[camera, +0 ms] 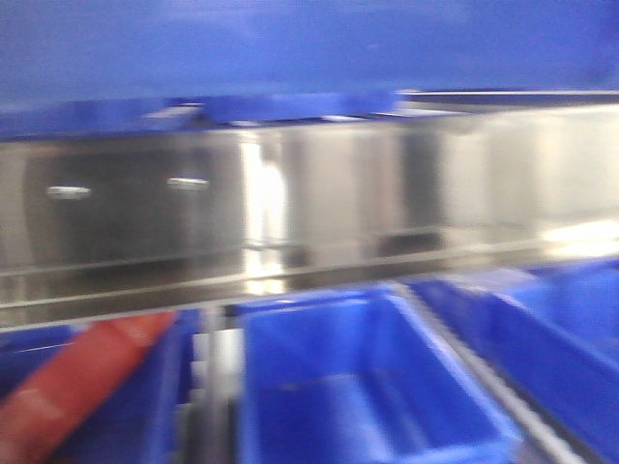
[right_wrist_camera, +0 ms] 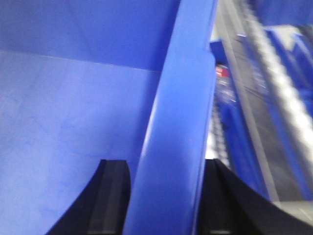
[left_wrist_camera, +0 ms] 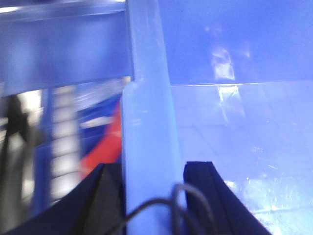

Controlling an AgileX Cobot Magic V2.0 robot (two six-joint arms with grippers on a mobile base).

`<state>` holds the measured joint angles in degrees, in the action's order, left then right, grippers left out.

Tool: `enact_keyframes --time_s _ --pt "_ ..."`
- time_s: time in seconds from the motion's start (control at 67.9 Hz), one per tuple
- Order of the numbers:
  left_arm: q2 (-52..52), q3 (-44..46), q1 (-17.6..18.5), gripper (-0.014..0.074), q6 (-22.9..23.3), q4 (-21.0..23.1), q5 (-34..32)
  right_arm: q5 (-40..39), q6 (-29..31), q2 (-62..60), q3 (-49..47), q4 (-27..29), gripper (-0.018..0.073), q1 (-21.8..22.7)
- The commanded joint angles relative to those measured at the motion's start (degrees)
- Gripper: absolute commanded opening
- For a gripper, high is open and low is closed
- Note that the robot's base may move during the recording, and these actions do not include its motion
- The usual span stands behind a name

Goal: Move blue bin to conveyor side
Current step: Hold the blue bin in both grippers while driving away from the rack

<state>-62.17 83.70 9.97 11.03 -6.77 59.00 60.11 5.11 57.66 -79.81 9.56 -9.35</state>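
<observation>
While the left tool (left_wrist_camera: 154,169) and right tool (right_wrist_camera: 164,164) each pinch its rim, the blue bin (left_wrist_camera: 244,127) hangs between our arms.
We see the rim run bottom to top in both wrist views, interior at frame right for the left, frame left for the right; neither arm nearer. Front view: bin blurred across top, above steel rail (camera: 319,193). Conveyor: we can't tell.

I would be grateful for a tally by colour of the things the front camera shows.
Blue: 4, the large glossy blue plastic bin on top and three smaller blue open bins below, left, centre, right.
Silver: 1, the shiny stainless-steel rail.
Red: 1, a blurred red cylindrical thing.
Total: 6.
</observation>
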Motion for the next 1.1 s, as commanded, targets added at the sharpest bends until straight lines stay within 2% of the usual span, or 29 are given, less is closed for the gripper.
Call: enact_keyframes --time_s 0.0,1.09 --pt "1.16 0.97 -0.08 0.0002 -0.42 -1.53 -5.51 -6.21 -0.14 -0.97 -0.67 -2.85 -0.0078 0.54" --pt "1.16 0.97 -0.08 0.0002 -0.42 -1.53 -5.64 -6.20 -0.14 -0.87 -0.67 -2.85 -0.0078 0.54"
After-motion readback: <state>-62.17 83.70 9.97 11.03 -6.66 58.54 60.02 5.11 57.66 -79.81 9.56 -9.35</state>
